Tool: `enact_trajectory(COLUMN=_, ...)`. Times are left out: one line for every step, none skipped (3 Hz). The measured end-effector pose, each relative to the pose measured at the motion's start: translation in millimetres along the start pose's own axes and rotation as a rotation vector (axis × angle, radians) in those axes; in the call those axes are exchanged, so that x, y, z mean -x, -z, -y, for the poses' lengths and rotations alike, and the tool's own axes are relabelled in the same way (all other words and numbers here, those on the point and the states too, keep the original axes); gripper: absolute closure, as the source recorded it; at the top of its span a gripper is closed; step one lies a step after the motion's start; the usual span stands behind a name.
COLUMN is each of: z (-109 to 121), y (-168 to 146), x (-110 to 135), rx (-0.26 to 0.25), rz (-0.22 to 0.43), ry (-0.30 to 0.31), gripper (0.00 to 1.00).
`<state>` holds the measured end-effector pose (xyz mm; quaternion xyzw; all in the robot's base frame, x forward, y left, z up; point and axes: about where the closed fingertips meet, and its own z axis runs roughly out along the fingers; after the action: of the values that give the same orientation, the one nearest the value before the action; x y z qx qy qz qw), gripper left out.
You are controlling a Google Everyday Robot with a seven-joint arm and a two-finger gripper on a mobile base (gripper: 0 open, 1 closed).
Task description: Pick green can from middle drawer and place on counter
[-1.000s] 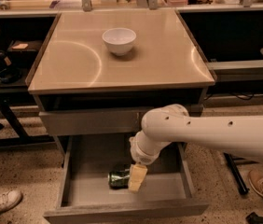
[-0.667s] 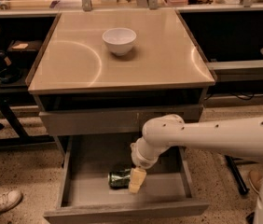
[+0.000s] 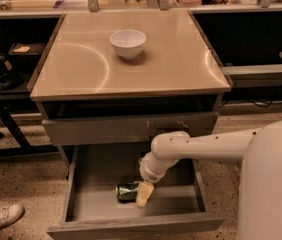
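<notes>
Green and shiny, the can (image 3: 127,191) lies on its side on the grey floor of the open drawer (image 3: 96,204), the lowest one pulled out of the cabinet, near the middle of that floor and a little toward the front panel. Its right end is touching or just beside the pale yellowish tip of the pincer (image 3: 144,194), which reaches down into the drawer from the right. Whether the pincer is apart or clamped on the can cannot be told from this angle. The white arm (image 3: 201,146) stretches in from the right edge, bends at a rounded joint above the drawer and points down to the can. Above the open drawer sits another drawer front (image 3: 126,129) with small scratch marks, slightly pulled out. The glossy beige tabletop (image 3: 171,59) carries a white bowl (image 3: 128,43), upright, toward its back half. A white shoe (image 3: 1,218) rests on the speckled floor at the lower left.
</notes>
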<state>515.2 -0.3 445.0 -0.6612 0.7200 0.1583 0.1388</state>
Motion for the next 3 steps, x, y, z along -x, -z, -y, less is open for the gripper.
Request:
enact_trajectory(z=5, y=-24, x=3, rx=0.011, rz=0.02, ry=-0.008, gripper=0.0)
enact_trajectory(z=6, y=-46, x=7, rx=0.059, rz=0.041, ry=-0.029, gripper=0.0)
enact_trajectory(z=20, y=-68, x=8, rx=0.09, rz=0.055, ry=-0.04, gripper=0.0)
